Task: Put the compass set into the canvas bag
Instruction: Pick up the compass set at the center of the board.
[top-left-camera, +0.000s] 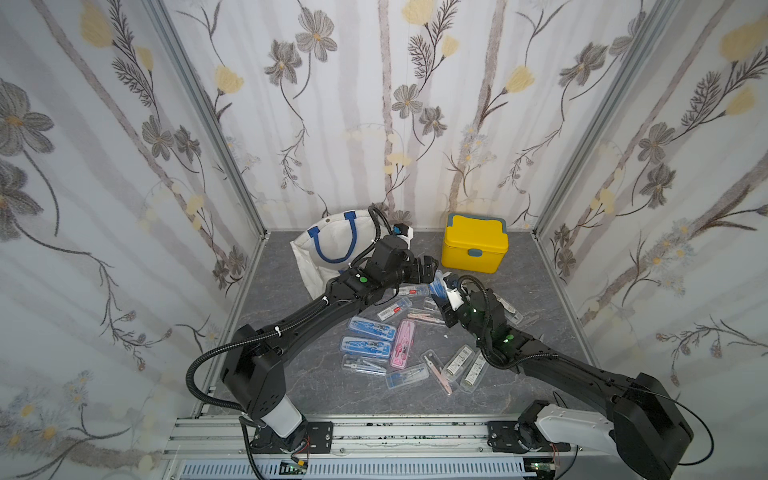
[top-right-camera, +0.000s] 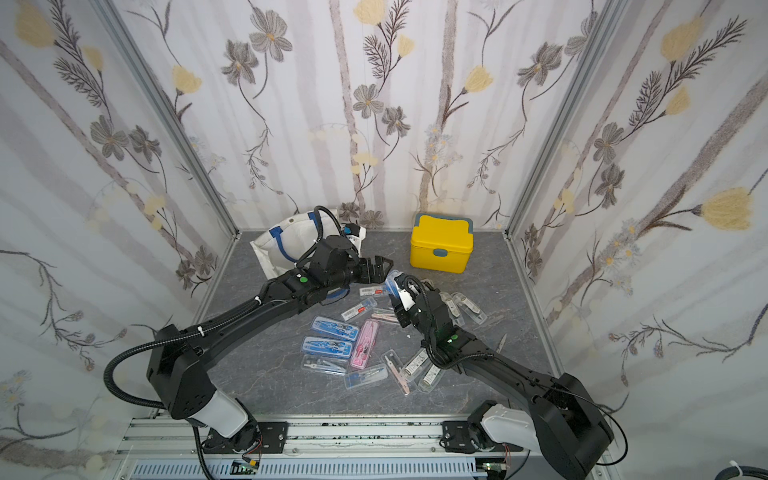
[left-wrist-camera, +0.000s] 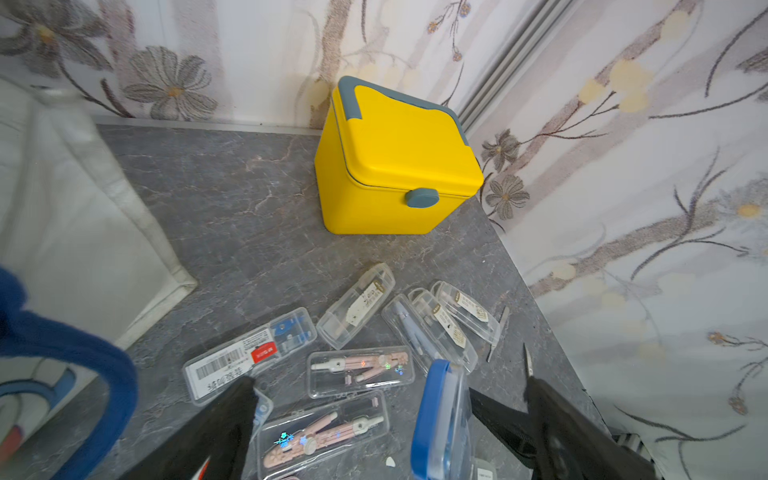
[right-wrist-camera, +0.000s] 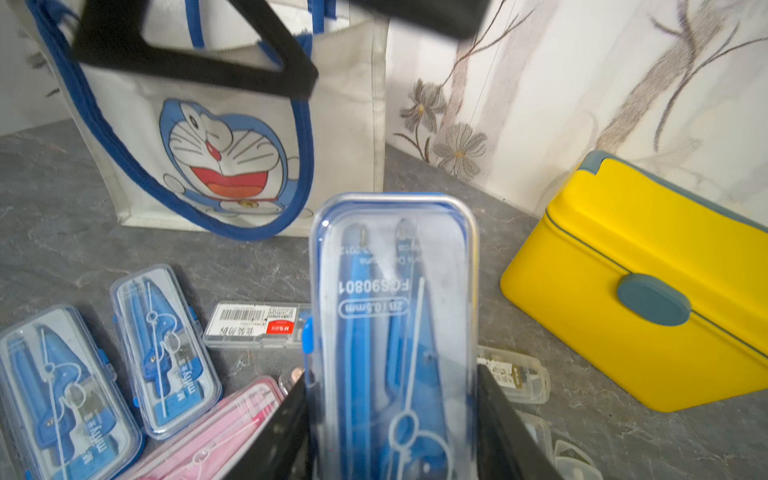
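The canvas bag (top-left-camera: 332, 239) (top-right-camera: 286, 243) stands at the back left, white with blue handles and a blue cat face (right-wrist-camera: 224, 162). My right gripper (right-wrist-camera: 392, 395) (top-left-camera: 442, 296) is shut on a blue compass set (right-wrist-camera: 390, 291) (top-left-camera: 437, 285) in a clear case, held upright above the table. In the left wrist view that case (left-wrist-camera: 440, 415) stands on edge between the spread fingers, touching neither. My left gripper (top-left-camera: 432, 264) (left-wrist-camera: 390, 382) is open, in front of the bag and just left of the held case. A blue handle (left-wrist-camera: 83, 357) loops close beside it.
A shut yellow lidded box (top-left-camera: 473, 249) (left-wrist-camera: 399, 166) stands at the back right. Several more compass sets in blue, pink and clear cases (top-left-camera: 374, 345) lie scattered over the middle of the grey table (top-left-camera: 316, 386). Flowered walls close in three sides.
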